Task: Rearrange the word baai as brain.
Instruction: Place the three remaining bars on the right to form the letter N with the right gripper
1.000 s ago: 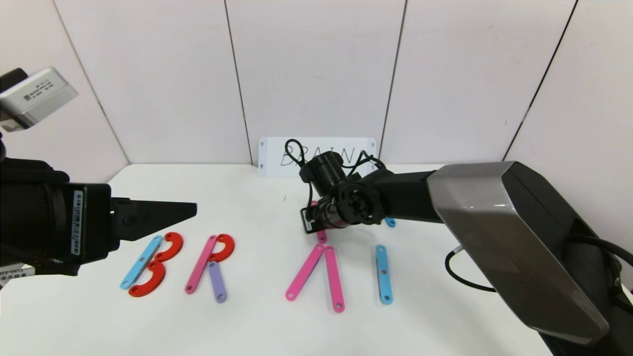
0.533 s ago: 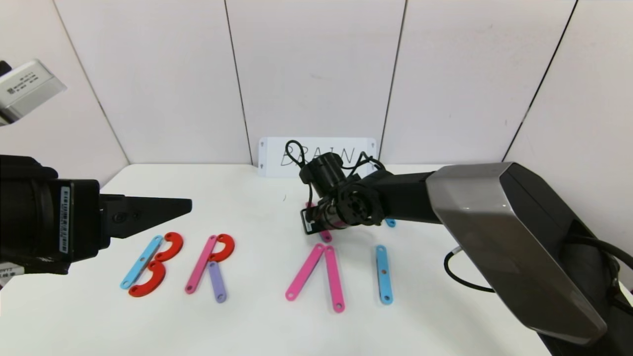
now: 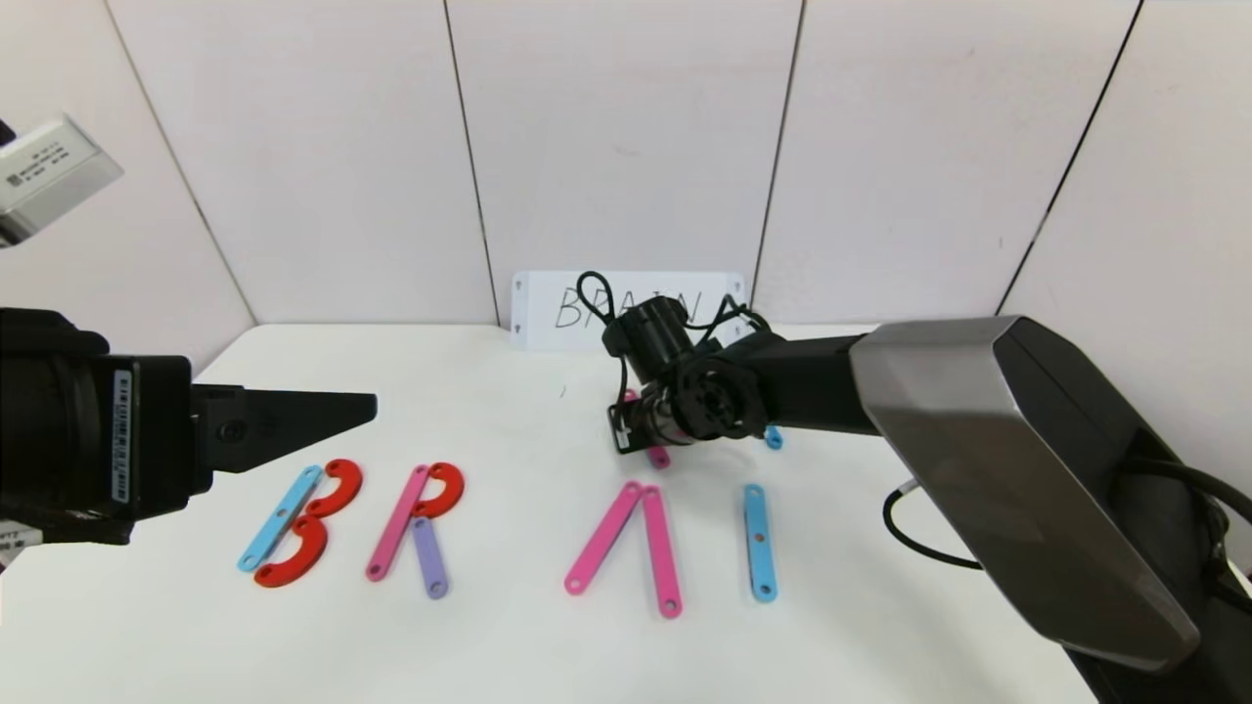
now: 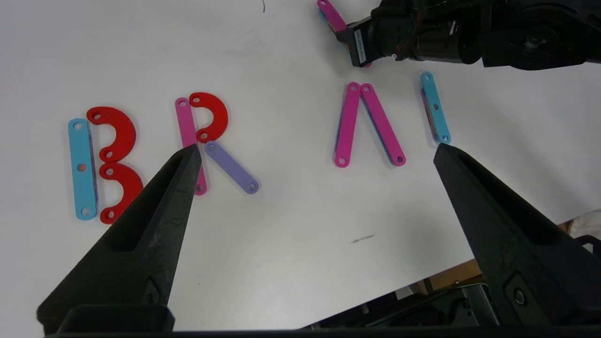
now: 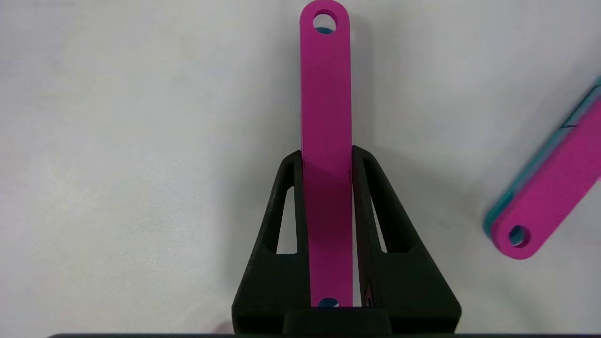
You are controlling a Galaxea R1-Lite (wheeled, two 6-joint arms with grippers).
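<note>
The word lies along the front of the white table point(image 3: 509, 636): a B of a blue bar point(image 3: 280, 517) and two red arcs point(image 3: 333, 486), an R of a pink bar point(image 3: 396, 523), a red arc point(image 3: 442, 488) and a purple bar point(image 3: 428, 557), two pink bars point(image 3: 604, 537) leaning in a peak, and a blue bar point(image 3: 758, 541). My right gripper point(image 5: 326, 152) is shut on another pink bar point(image 5: 325, 89) just behind the peak, also seen in the head view point(image 3: 657, 456). My left gripper point(image 4: 317, 148) is open and empty, held above the B and R.
A white card point(image 3: 548, 308) with handwritten BRAIN leans on the back wall, partly hidden by my right arm. A blue bar end point(image 3: 773, 437) shows behind the right wrist. Another pink bar with a teal underside point(image 5: 549, 188) lies near the held one.
My right gripper has shifted a little to the right and back with the pink bar, which has turned slightly. My left arm has barely moved.
</note>
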